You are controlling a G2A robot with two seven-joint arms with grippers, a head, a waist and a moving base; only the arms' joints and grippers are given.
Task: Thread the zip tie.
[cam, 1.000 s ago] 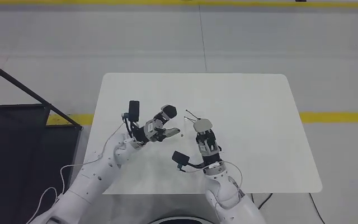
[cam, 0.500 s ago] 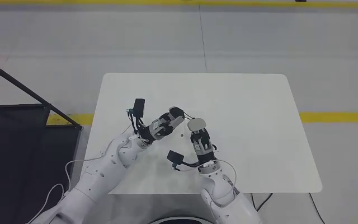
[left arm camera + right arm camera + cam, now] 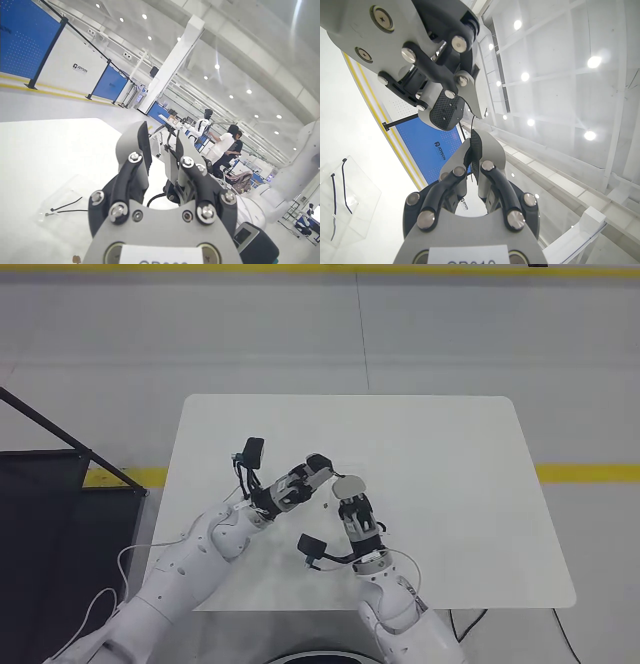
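A thin black zip tie [image 3: 473, 140] stands up out of my right gripper [image 3: 475, 146], which is shut on it. In the top view my right gripper [image 3: 343, 487] sits just left of the table's middle, pointing away from me. My left gripper [image 3: 321, 465] comes in from the left and meets it tip to tip. In the left wrist view my left gripper [image 3: 161, 142] is open, its fingers [image 3: 143, 140] apart with the tie's thin strip [image 3: 172, 153] between them. Seen from the right wrist, the left gripper [image 3: 467, 113] hangs over the tie's free end.
Two spare black zip ties [image 3: 343, 185] lie in a clear plastic tray [image 3: 362, 200] on the white table [image 3: 460, 464]; the left wrist view has them too [image 3: 65, 207]. A black barrier [image 3: 40, 524] stands off the table's left side.
My left gripper has swung right and forward until it meets the right gripper. The right gripper has shifted slightly left with the tie still held.
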